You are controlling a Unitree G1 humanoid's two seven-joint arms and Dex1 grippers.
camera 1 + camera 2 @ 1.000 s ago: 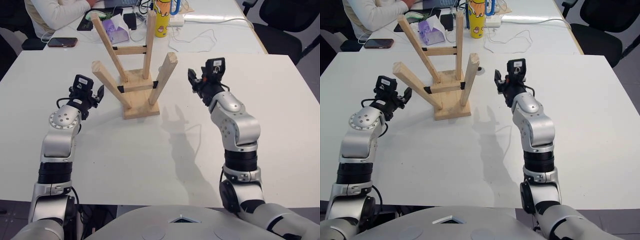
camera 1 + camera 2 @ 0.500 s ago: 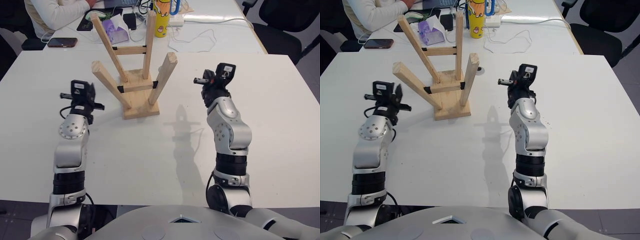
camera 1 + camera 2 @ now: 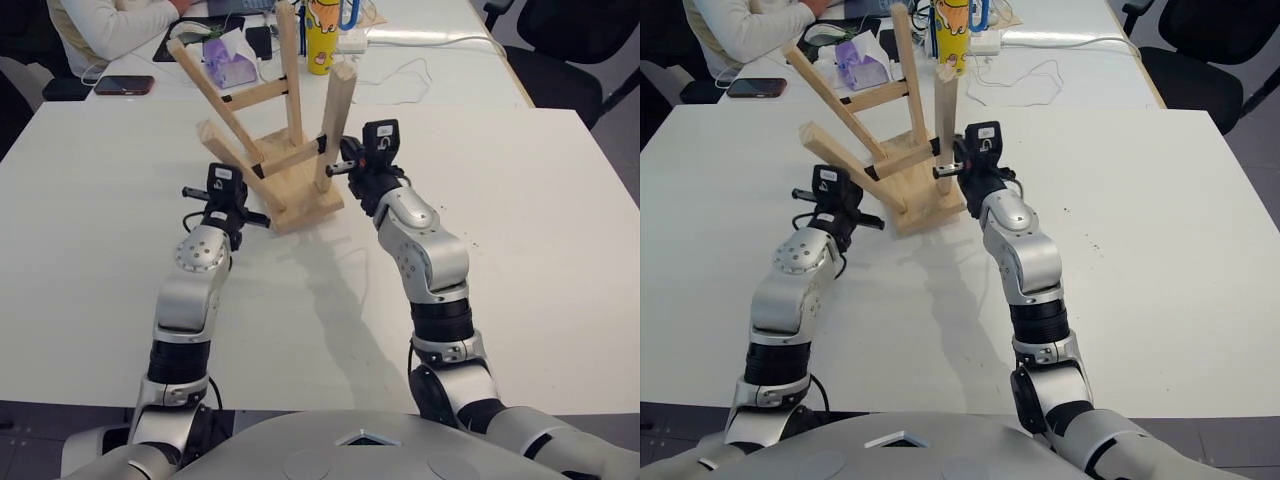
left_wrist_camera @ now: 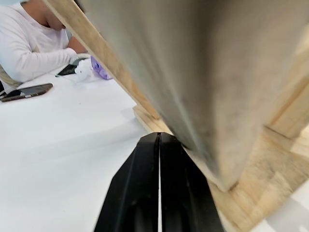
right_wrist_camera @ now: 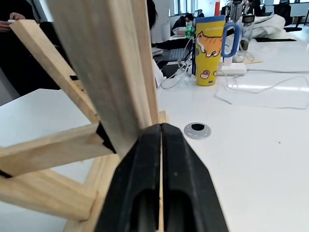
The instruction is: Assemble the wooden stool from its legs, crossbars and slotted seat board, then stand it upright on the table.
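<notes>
The wooden stool [image 3: 300, 205] is put together and rests upside down on the white table [image 3: 520, 210], its seat board down and its legs [image 3: 335, 120] with crossbars [image 3: 258, 95] pointing up at a tilt. My left gripper [image 3: 258, 218] is shut, its tip [image 4: 159, 136] against the low left leg [image 4: 203, 96] just above the seat board. On the stool's right side, my right gripper [image 3: 336, 168] is also shut, and its tip [image 5: 161, 126] presses on the right leg [image 5: 113, 72] at the crossbar joint.
Behind the stool a second table carries a yellow mug [image 3: 322, 40], a purple pouch [image 3: 232, 65], a phone [image 3: 125, 85] and cables [image 3: 400, 75]. A person sits at its far left. A cable grommet [image 5: 198, 129] is set in the tabletop.
Both arms swung inward from the open table to the stool and now touch it. The stool has shifted a little to the right and turned counter-clockwise.
</notes>
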